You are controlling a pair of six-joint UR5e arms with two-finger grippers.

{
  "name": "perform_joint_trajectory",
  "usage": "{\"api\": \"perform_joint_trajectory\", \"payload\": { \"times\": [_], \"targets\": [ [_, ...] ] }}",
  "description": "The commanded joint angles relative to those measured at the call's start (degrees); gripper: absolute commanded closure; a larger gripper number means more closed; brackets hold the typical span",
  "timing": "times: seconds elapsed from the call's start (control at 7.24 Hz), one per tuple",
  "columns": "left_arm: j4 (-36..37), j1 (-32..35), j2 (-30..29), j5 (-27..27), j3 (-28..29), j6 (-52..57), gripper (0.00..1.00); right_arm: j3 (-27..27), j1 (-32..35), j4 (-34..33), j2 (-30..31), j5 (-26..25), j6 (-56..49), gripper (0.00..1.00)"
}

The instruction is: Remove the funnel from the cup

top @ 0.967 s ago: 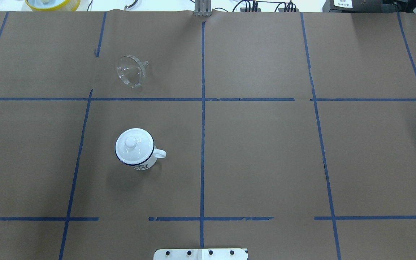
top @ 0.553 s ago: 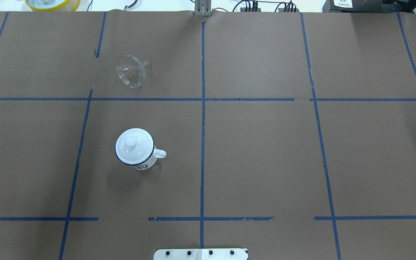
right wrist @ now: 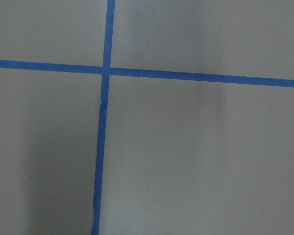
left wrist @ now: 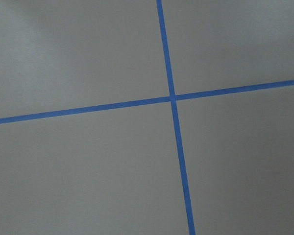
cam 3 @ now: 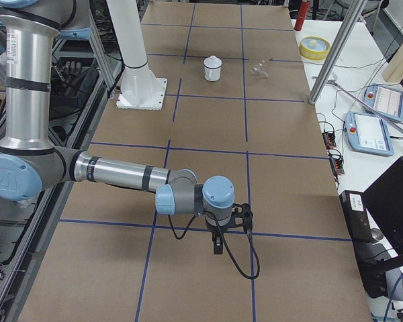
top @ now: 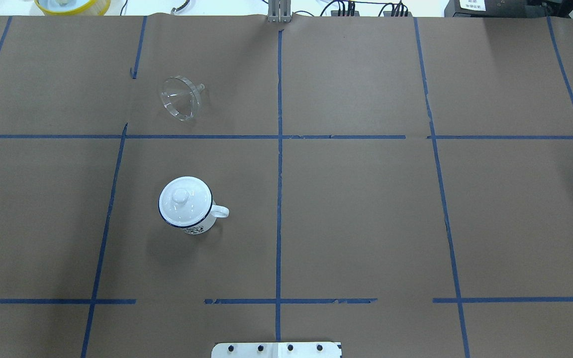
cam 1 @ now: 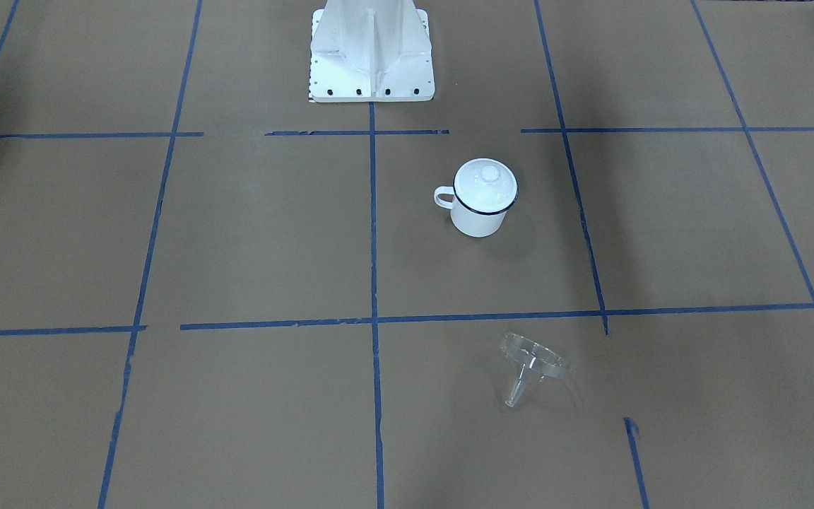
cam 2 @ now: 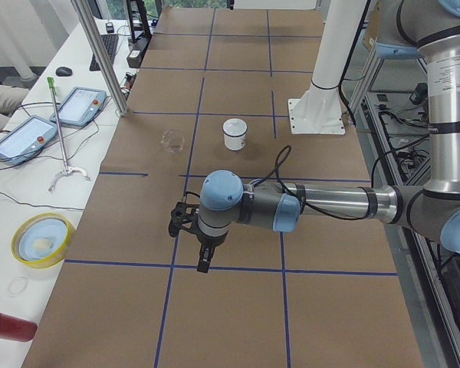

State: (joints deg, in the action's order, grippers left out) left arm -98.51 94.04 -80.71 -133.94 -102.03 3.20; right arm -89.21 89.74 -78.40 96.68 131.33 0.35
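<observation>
The clear plastic funnel (top: 181,98) lies on its side on the brown table, apart from the cup; it also shows in the front-facing view (cam 1: 531,364). The white enamel cup (top: 198,226) with a dark blue rim stands upright nearer the robot base, its handle toward the table's middle, with a round white knobbed lid (top: 184,201) on it. It also shows in the front-facing view (cam 1: 478,219). My left gripper (cam 2: 176,224) shows only in the left side view, far from both, and I cannot tell its state. The same holds for my right gripper (cam 3: 245,218) in the right side view.
Blue tape lines (top: 279,164) divide the brown paper into squares. The robot's white base column (cam 1: 372,49) stands at the near edge. A yellow bowl (cam 2: 41,239), tablets (cam 2: 24,136) and cables lie on the white bench beyond the far edge.
</observation>
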Motion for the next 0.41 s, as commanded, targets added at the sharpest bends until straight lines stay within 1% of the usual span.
{"api": "perform_joint_trajectory", "payload": {
  "times": [0.0,0.28],
  "targets": [
    [-0.02,-0.09,-0.32,0.0,0.08,0.14,0.0,0.0,0.0,0.0,0.0,0.07,0.0,0.0],
    [0.16,-0.18,-0.32,0.0,0.17,0.06,0.0,0.0,0.0,0.0,0.0,0.07,0.0,0.0]
  ]
}}
